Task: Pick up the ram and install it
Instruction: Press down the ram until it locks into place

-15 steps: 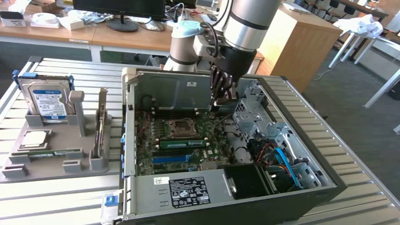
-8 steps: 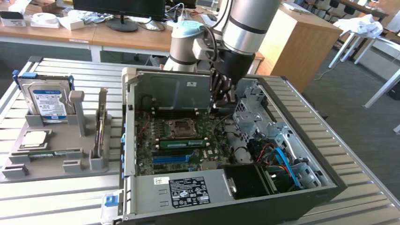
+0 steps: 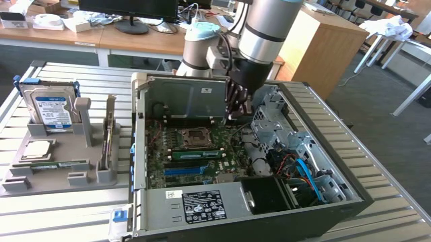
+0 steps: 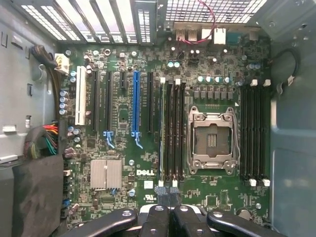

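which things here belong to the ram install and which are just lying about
Job:
ram, standing in a motherboard slot
empty memory slots
end effector, shut, above the board

Lying about:
hard drive
processor chip
grey tray

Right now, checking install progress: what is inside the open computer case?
Motherboard, empty processor socket, one ram seated in a slot. The shut gripper hides part of the board's edge.

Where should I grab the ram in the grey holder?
Probably mid-length on the ram, with the tool closing across its thin faces from straight above: it appears to stand lengthwise in a groove of the grey holder, leaving its upper long edge free.
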